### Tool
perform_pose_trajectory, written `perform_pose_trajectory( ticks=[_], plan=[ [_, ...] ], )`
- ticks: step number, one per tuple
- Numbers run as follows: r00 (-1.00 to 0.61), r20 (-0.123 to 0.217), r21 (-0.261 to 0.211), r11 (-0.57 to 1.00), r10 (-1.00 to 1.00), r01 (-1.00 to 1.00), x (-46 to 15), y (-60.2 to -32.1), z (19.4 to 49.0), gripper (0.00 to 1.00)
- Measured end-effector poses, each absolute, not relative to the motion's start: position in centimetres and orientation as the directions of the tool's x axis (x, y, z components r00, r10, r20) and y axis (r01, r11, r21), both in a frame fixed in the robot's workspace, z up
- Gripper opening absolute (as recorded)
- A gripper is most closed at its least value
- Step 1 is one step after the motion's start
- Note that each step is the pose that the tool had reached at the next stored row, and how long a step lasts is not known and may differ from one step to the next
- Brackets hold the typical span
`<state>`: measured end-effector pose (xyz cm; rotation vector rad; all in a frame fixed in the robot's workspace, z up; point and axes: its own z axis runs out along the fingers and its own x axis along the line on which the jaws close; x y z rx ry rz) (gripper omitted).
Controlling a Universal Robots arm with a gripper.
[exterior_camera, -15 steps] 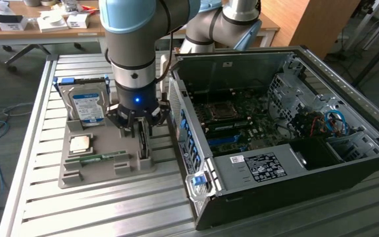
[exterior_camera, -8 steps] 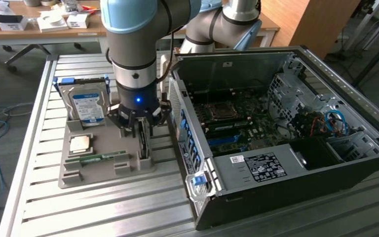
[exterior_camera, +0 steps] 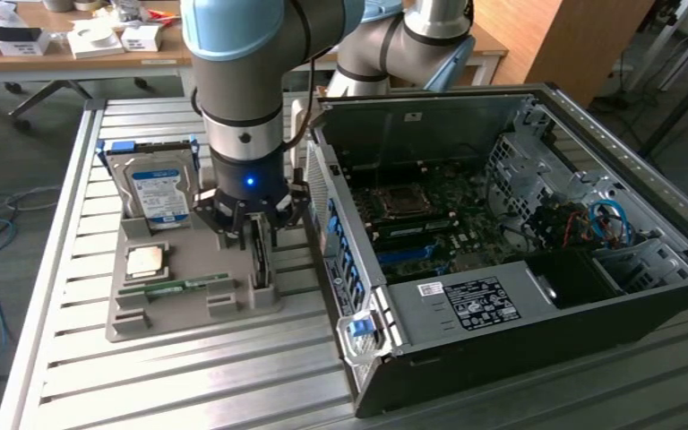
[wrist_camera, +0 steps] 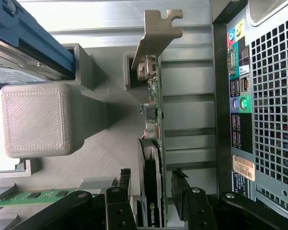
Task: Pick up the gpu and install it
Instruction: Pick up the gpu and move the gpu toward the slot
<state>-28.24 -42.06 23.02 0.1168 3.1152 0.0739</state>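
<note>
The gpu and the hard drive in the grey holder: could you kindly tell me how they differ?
The gpu is a thin dark card with a silver bracket; the hard drive is boxy, with a blue-white label. The open gripper straddles the gpu; the hard drive stands apart from it. Both stand on edge in the grey holder.

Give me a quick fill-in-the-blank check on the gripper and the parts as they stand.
1. The gripper has its jaws ____ on either side of the gpu, a thin dark circuit card with a silver bracket.
2. The gpu stands on edge in the grey plastic holder, near the narrow ____ memory stick standing on edge.
3. The black computer case, its side panel off, sits on the exterior view's ____ of the holder.
Missing words: open; green; right.
</note>
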Motion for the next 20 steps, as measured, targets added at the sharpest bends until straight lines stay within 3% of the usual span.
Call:
perform_pose_trajectory(
  ticks=[6, 7, 20],
  plan=[
    [-0.997, -0.022, 0.048, 0.996, 0.075, 0.074, -28.24, -42.06, 23.02, 0.46],
    [-0.997, -0.022, 0.048, 0.996, 0.075, 0.074, -28.24, -42.06, 23.02, 0.39],
    [-0.997, -0.022, 0.048, 0.996, 0.075, 0.074, -28.27, -42.06, 23.01, 0.39]
  ],
)
